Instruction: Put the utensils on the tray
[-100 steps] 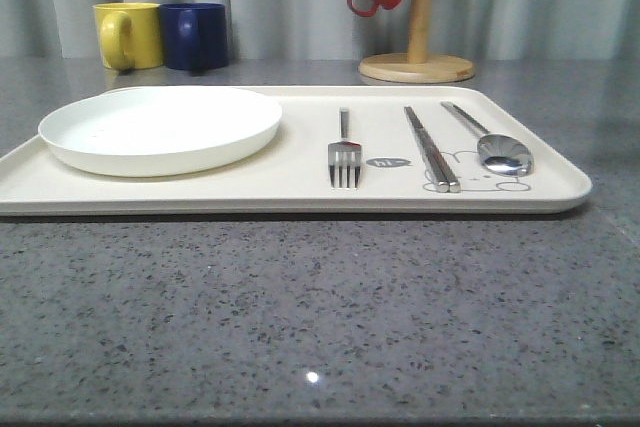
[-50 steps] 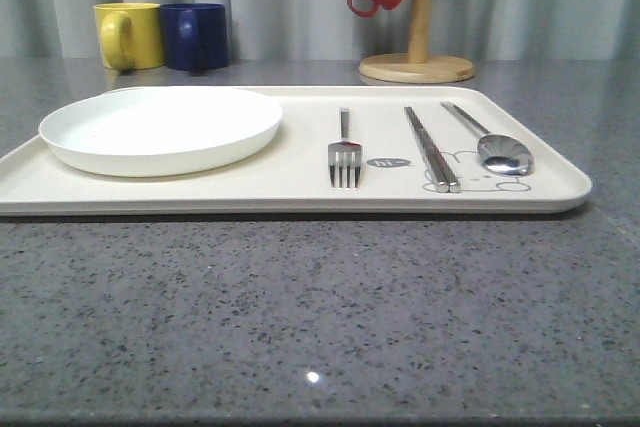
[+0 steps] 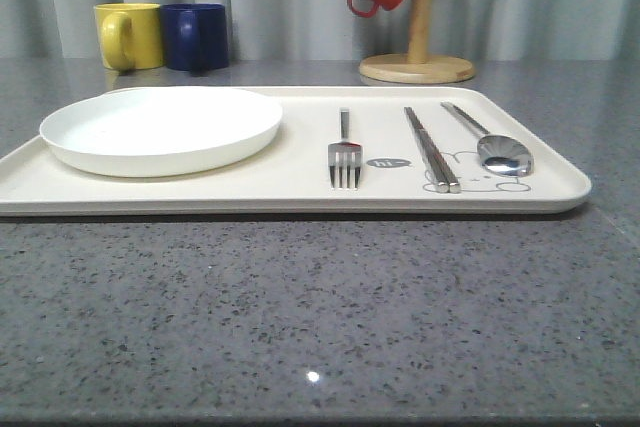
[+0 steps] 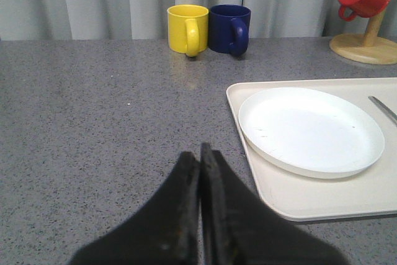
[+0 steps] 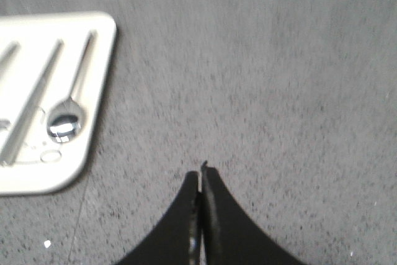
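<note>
Left gripper (image 4: 200,156) closed over countertop, white plate (image 3: 160,128) on tray (image 3: 300,182); mugs behind

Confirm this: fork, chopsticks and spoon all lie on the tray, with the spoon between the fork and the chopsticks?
Not quite. The front view shows the chopsticks in the middle, between the fork and the spoon. All three do lie on the tray.
</note>
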